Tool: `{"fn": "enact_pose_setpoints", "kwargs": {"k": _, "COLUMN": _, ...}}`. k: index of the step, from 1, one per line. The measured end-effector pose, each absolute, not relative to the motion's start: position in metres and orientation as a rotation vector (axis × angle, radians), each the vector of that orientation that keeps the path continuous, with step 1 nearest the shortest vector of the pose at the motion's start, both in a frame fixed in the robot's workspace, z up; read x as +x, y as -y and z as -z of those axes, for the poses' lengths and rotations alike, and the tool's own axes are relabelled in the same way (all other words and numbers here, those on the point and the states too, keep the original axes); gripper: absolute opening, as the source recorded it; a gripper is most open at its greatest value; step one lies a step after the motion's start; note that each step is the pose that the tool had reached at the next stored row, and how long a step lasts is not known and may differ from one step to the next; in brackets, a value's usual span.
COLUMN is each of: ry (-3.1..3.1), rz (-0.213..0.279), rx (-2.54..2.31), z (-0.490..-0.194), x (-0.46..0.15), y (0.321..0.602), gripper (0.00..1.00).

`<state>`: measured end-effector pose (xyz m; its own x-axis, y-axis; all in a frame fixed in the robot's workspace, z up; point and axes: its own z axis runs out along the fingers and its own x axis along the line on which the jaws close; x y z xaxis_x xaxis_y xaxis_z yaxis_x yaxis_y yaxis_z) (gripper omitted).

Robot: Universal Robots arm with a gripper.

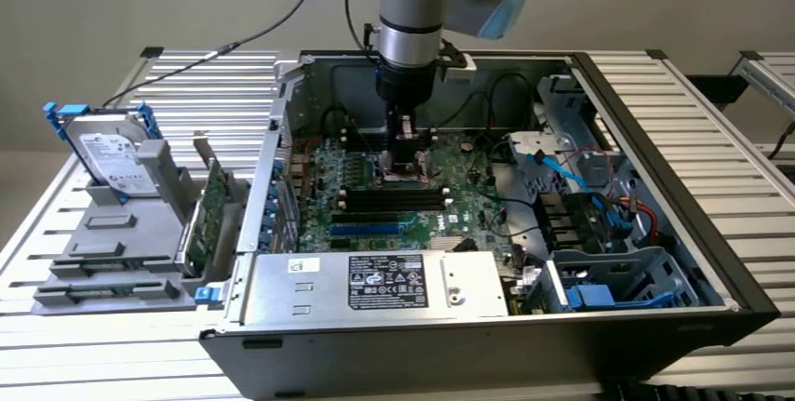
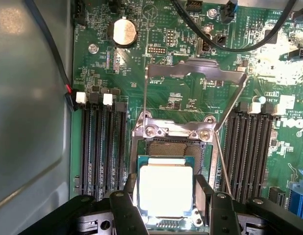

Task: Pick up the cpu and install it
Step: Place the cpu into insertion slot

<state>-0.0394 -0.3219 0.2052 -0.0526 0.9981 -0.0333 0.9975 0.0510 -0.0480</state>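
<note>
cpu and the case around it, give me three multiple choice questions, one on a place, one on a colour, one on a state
1. Where is the cpu?
a) on the grey stand by the hard drive
b) between the fingers, over the socket
c) on top of the power supply

2. What colour is the hard drive bracket?
a) red
b) blue
c) yellow

3. How does the socket's retention frame stand?
a) swung open
b) clamped over the cpu
c) lying outside the case

Answers:
1 b, the wrist view shows a finger on each side of the chip, with socket pins beyond it.
2 b, blue arms frame the drive on the exterior view's left.
3 a, it stands tilted up from the motherboard, leaving the socket uncovered.
</note>
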Motion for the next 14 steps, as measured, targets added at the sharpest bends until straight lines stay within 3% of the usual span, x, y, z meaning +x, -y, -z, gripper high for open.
{"fn": "enact_pose_setpoints", "kwargs": {"k": 14, "ry": 2.222, "rz": -0.090, "rx": -2.204, "z": -0.2053, "x": -0.0349, "y": 0.3245, "gripper": 0.55}}
